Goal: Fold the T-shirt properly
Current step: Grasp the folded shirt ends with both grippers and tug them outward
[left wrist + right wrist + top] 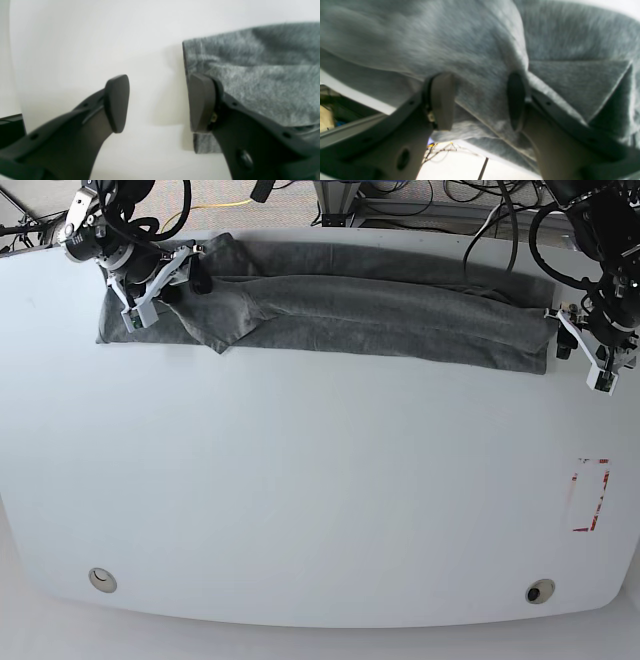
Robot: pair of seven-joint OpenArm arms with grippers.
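Observation:
The dark heather-grey T-shirt lies as a long folded band along the far side of the white table. My right gripper hovers over the band's left end. In the right wrist view its jaws stand apart over wrinkled cloth, and a folded edge runs between the fingers. My left gripper is at the band's right end. In the left wrist view it is open over bare table, one finger against the shirt's edge.
A red-outlined rectangle is marked near the table's right edge. Two round fittings sit near the front edge. Cables lie beyond the far edge.

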